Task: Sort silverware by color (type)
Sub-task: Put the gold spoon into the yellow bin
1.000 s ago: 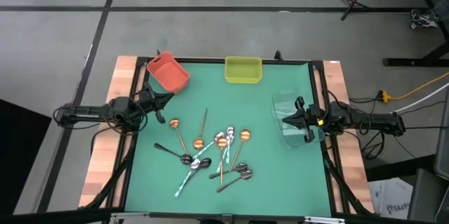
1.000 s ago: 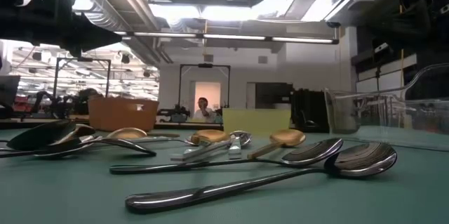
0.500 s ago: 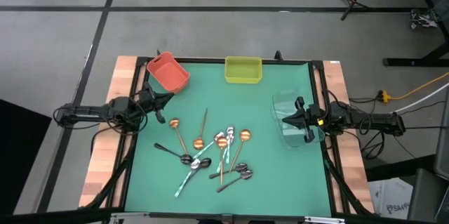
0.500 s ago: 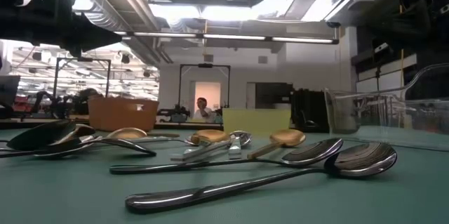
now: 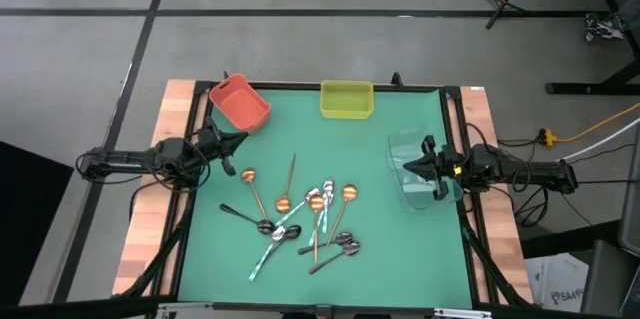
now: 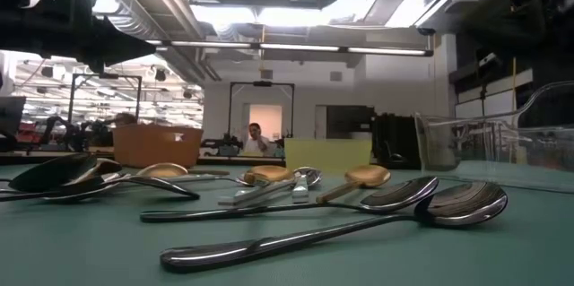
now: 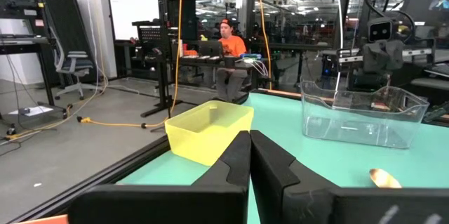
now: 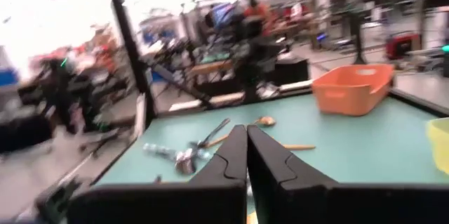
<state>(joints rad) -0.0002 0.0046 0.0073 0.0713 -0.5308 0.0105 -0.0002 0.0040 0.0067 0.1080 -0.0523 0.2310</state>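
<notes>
Green matting covers the surface (image 5: 370,149), which is framed in pale wood and stands on a grey concrete floor. Nearest the front edge lies the scattered silverware (image 5: 300,221): thin metal spoons, some dark black, some gold-bowled, some shiny silver with pale handles, several crossing or touching one another in a loose heap a little left of centre. From table height their polished bowls rest flat on the mat with handles barely raised, so they look light, stiff and slippery; a hold across the narrow handle, away from the overlaps, seems the surest, since the bowls would likely slide out of a pinch. At mid-depth the left end effector (image 5: 226,154) waits at the left border, its fingers pressed together and holding nothing. Opposite, the right end effector (image 5: 430,167) hovers over a clear plastic rectangular bin (image 5: 408,145) at the right edge, its fingers likewise closed and empty. Farther back sit an orange plastic bin (image 5: 240,102), set at an angle near the left corner, and a yellow plastic rectangular bin (image 5: 347,99) at the middle of the far edge. All three bins appear empty, so sorting looks unstarted.
</notes>
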